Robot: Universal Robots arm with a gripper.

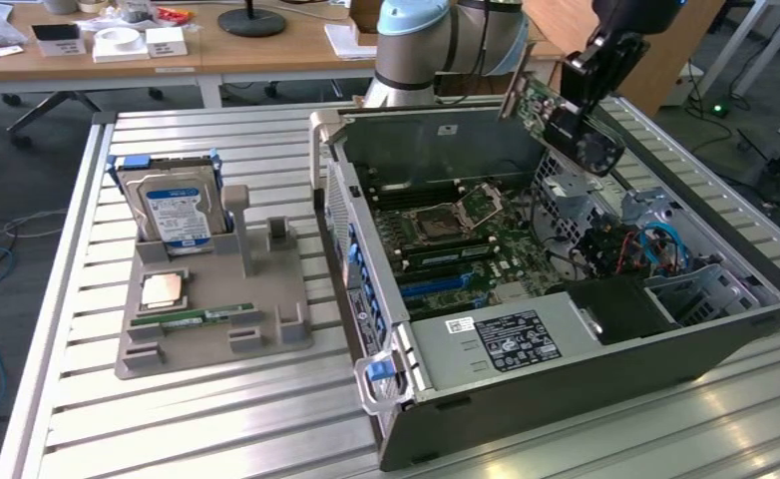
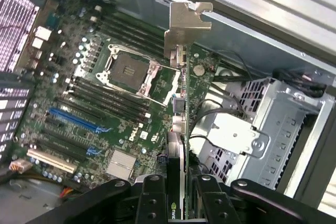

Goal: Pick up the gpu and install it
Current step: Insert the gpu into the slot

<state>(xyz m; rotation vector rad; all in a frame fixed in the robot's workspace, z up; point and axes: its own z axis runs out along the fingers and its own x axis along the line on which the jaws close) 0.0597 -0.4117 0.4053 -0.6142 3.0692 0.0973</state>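
Above the open case: the end effector (image 1: 574,102) hangs at about 1 o'clock from the middle of the motherboard (image 1: 460,249) in the exterior view, clear of the board.
End effector: drawn in narrow, with a finger pressed on each face of the gpu (image 1: 537,100).
Gpu: held on edge and tilted. Its metal bracket (image 2: 186,24) is at the end away from the fingers, and it touches nothing in the computer case (image 1: 709,349).
Done: the pick-up. The card is in the grip, over the board.
Left: the install. The blue slot (image 2: 73,121) and its neighbours are bare, and the card is in none of them.
Surface (image 1: 203,419): at 9 o'clock of the case, a grey holder (image 1: 203,344) keeps the hard drive (image 1: 178,215) upright and the memory stick (image 1: 210,317) lying flat.
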